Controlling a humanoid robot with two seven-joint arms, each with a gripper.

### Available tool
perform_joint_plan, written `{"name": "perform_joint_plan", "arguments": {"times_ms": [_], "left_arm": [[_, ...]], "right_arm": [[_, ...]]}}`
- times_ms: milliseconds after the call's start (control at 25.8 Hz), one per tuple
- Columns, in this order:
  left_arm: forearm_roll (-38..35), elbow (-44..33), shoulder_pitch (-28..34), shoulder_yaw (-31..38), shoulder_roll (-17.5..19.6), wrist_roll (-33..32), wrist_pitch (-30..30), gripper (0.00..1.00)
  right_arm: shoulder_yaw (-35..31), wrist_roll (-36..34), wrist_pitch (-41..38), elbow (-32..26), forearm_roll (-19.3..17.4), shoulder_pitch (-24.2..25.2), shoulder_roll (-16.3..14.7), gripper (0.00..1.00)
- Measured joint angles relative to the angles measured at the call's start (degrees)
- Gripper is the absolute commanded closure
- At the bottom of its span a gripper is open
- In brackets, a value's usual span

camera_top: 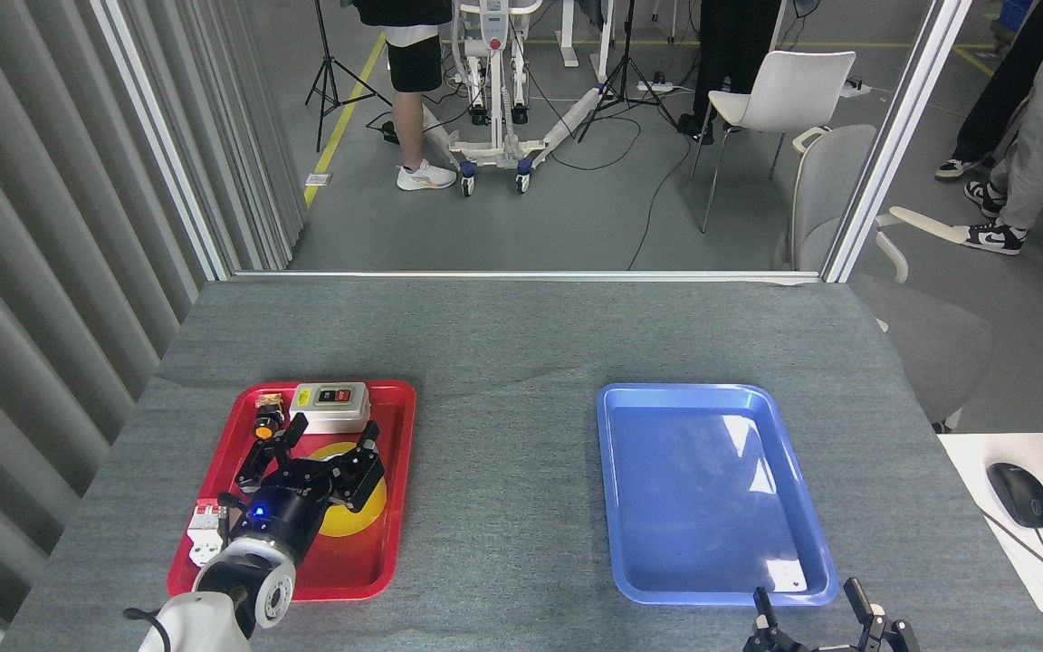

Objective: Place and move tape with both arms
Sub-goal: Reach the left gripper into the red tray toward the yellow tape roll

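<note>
Tape point(368, 512), the yellow roll, lies flat in the red tray point(395, 543) on the grey table point(503, 344), mostly covered by the left gripper point(333, 435), which hangs directly over it with its black fingers point(368, 444) spread apart and nothing between them. Only the roll's yellow edge at about one to three o'clock of the gripper body shows, so whether the fingertips touch it cannot be told. The step in hand looks like the reach for the pick: the fingers are set to straddle the roll, but no grasp is made. The next move probably calls for lowering until the fingers bracket the rim or core, then closing without nudging the grey switch box point(330, 405) at twelve o'clock, just beside the fingertips, or the white breaker point(206, 532) at eight o'clock. The blue tray point(811, 580), well apart at three o'clock, holds nothing and is probably where the roll goes. The right gripper point(827, 623) waits low at the frame's bottom edge, at five o'clock from the blue tray, fingers apart and free. As for writing, the switch box carries a small dark label too small to read, and no lettering on the gripper can be made out.
</note>
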Motion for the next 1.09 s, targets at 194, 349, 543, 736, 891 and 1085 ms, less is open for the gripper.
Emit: {"name": "perform_joint_plan", "arguments": {"times_ms": [194,349,543,736,891,1085], "left_arm": [[0.17,1.19,-3.58,-0.48,0.57,-18.90,1.42,0.00],[0.26,3.39,-6.92,-0.50,2.46,-32.91,2.81,0.00],[0.60,10.13,-12.12,-0.69,5.23,-41.57,3.08,0.00],[1.04,14.83,-16.61,-3.78,7.62,-46.14,3.83,0.00],[1.22,14.73,-17.79,-4.88,7.87,-52.36,5.22,0.00],[2.53,14.52,-18.23,-5.07,7.35,-55.73,5.36,0.00]], "right_arm": [[0.20,0.15,0.00,0.51,0.05,-0.16,0.24,0.00],[0.22,0.19,0.14,1.23,0.06,-0.37,0.35,0.00],[0.23,0.04,0.16,2.06,0.12,-0.49,0.35,0.00],[0.25,-0.01,0.18,2.34,0.26,-0.53,0.29,0.00],[0.29,-0.02,0.18,2.40,0.38,-0.53,0.31,0.00],[0.29,-0.05,0.18,2.62,0.42,-0.54,0.31,0.00]]}}
